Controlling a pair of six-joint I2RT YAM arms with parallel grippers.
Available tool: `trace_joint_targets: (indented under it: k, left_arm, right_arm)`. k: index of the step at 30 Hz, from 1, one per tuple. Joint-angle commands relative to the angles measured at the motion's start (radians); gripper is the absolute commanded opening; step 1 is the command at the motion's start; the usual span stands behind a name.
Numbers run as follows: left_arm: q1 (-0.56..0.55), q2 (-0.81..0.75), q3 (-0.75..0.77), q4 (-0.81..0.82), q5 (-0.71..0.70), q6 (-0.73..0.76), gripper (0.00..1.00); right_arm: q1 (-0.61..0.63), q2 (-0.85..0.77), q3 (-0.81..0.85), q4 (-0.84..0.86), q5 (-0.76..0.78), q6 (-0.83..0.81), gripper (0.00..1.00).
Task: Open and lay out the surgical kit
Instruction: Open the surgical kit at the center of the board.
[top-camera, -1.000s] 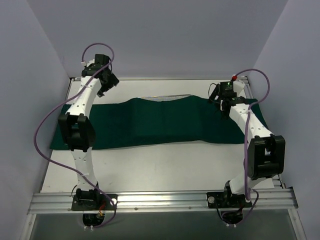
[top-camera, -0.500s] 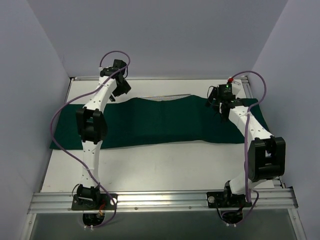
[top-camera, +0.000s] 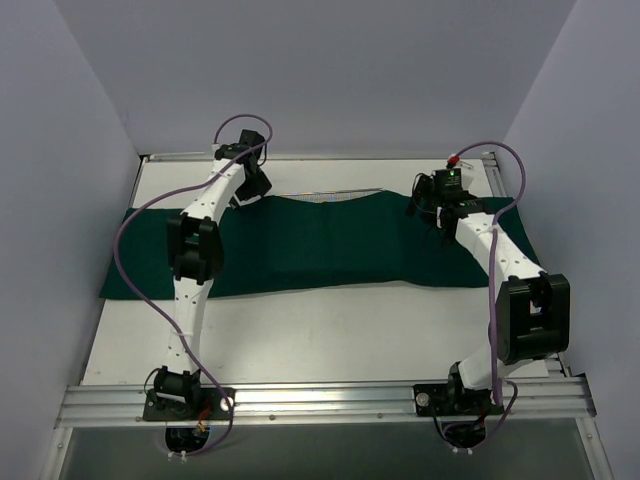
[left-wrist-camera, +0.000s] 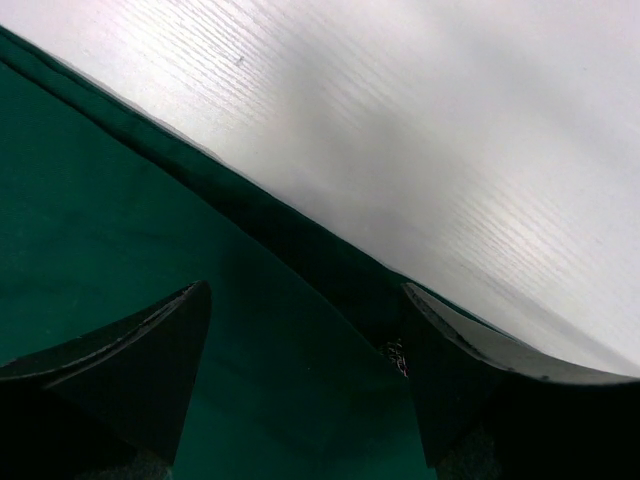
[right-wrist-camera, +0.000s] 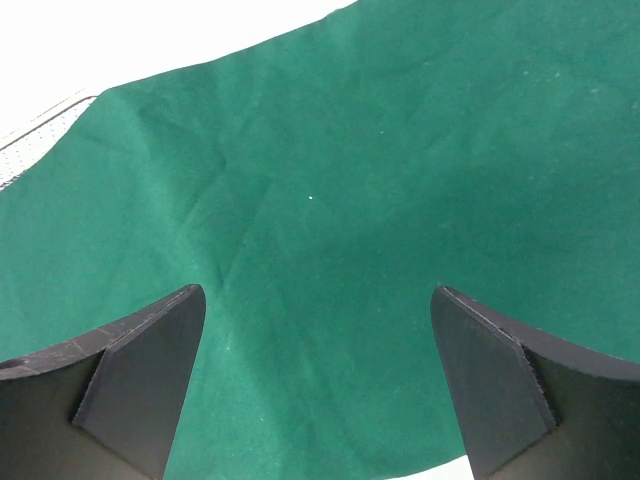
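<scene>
While the dark green cloth wrap (top-camera: 330, 250) lies spread lengthwise across the bench (top-camera: 330, 330), both arms reach to its far edge, presumably because a fold can be caught there. The left end effector (left-wrist-camera: 305, 295) hovers released over the hem; the right end effector (right-wrist-camera: 318, 295) hangs released above the cloth's right part. Only a sliver of wire-mesh tray (top-camera: 332, 194) peeks out at the back, so the kit looks barely opened.

Left gripper (top-camera: 252, 188) and right gripper (top-camera: 428, 205) over green cloth wrap (top-camera: 320, 245)
</scene>
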Motion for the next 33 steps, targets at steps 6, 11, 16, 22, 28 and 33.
trace_joint_targets:
  k: [6, 11, 16, 22, 28, 33]
  left_arm:
    - [-0.002, 0.006, 0.042, -0.01, 0.033, 0.012, 0.82]
    - [-0.005, -0.018, 0.022, -0.025, 0.041, 0.013, 0.74]
    - [-0.005, -0.046, -0.012, -0.033, 0.053, 0.004, 0.6]
    - [-0.004, -0.069, -0.02, -0.042, 0.055, 0.013, 0.49]
    - [-0.005, -0.084, -0.014, -0.048, 0.052, 0.025, 0.36]
    - [-0.005, -0.09, -0.012, -0.051, 0.053, 0.045, 0.18]
  right_arm:
    - [0.007, 0.006, -0.006, 0.012, -0.019, -0.015, 0.9]
    - [0.007, 0.011, 0.004, 0.01, -0.02, -0.017, 0.9]
    - [0.008, 0.011, 0.011, 0.005, -0.008, -0.012, 0.9]
    - [0.007, 0.012, 0.022, 0.007, 0.0, -0.008, 0.89]
    - [0.007, 0.028, 0.043, 0.013, 0.026, 0.014, 0.88]
    - [0.007, 0.061, 0.082, 0.019, 0.055, 0.047, 0.88]
